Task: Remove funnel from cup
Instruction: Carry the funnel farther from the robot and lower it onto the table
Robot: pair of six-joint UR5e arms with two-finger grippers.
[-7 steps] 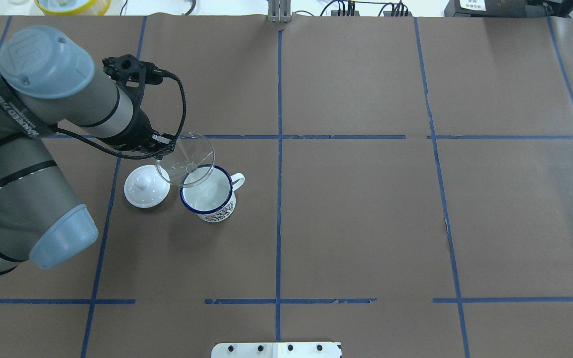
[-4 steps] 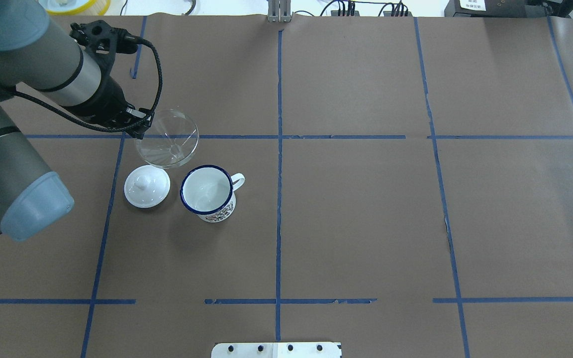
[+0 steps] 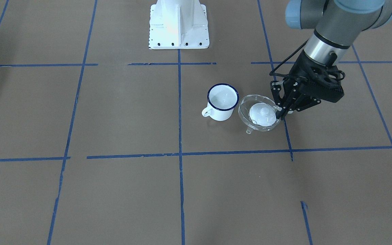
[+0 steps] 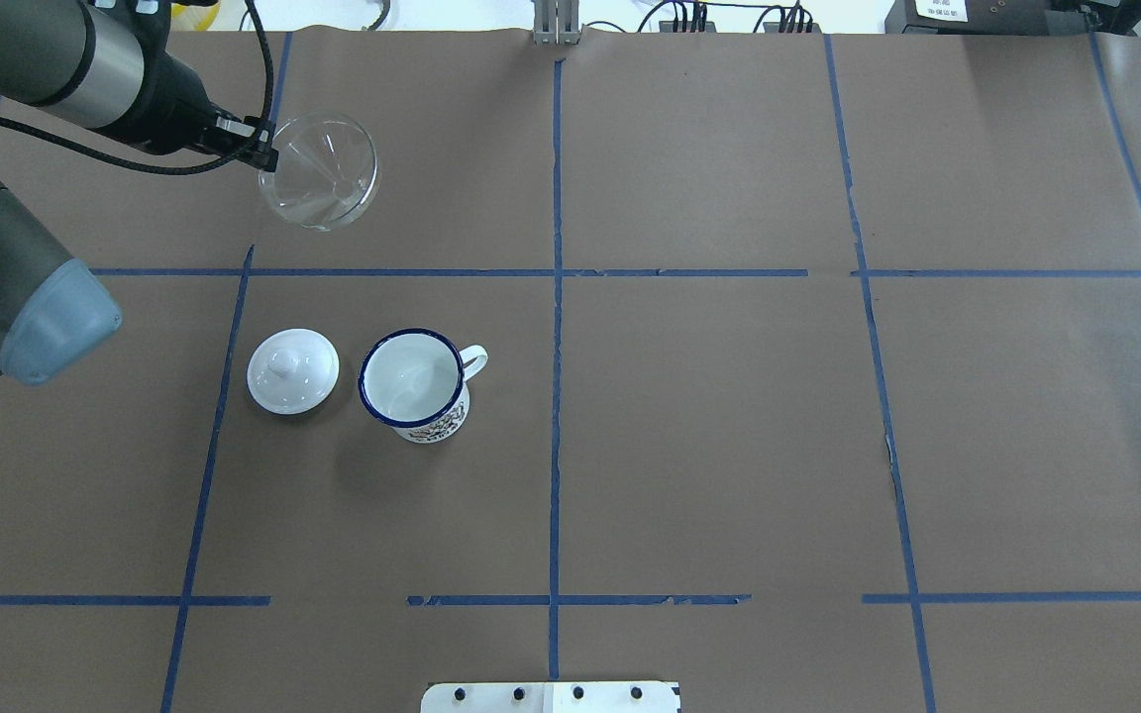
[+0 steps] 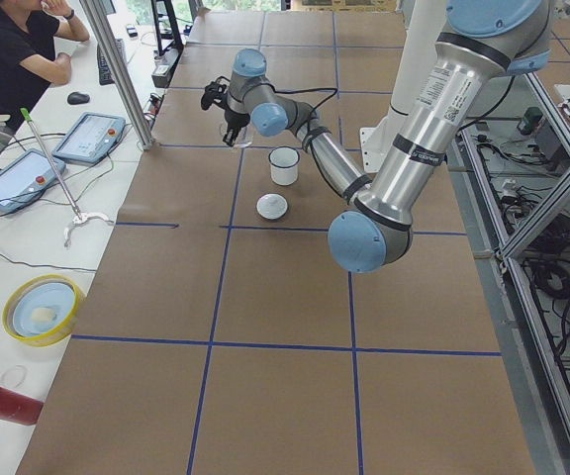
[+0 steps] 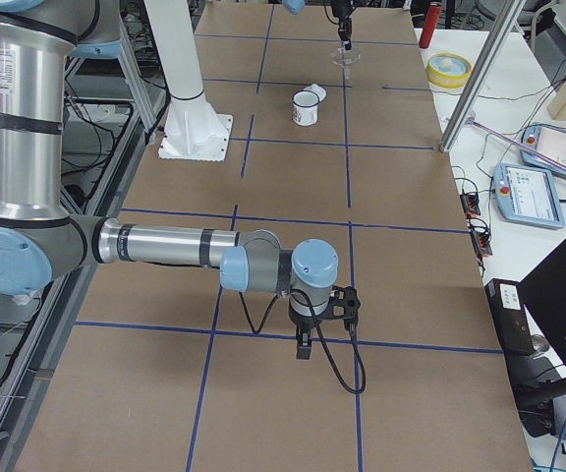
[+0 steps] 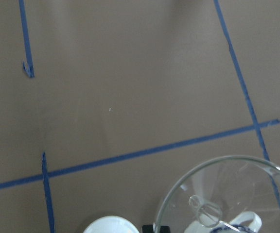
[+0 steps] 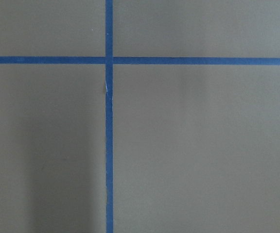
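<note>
Two white things stand on the brown bench (image 4: 729, 426) in the overhead view: the cup (image 4: 412, 381), upright with its handle to the view's right, and just beside it, not touching, a round knobbed lid (image 4: 293, 370). Well apart from both, toward the far left corner, the funnel (image 4: 321, 173) is out of the cup. The left hand (image 4: 266, 156) holds it off the bench, closed tight on the edge of its rim.

In the front-facing view the left arm (image 3: 325, 37) comes in at the right. Its black fingers (image 3: 282, 110) pinch the rim on the arm's side. The funnel's mouth faces up and its spout slants down. The lid shows through the clear wall, and the cup sits just to the view's left of it.

From the bench's left end the near arm reaches away past the cup, with its hand above the bench. The funnel can just be made out there.

From the right end the right hand (image 6: 305, 346) points down well above the bench near a crossing of blue tape (image 6: 263, 329). The hand is open.

The left wrist view has the funnel's rim at lower right, with the cup's handle seen through it.

The right wrist view shows only bench paper and crossed tape.
</note>
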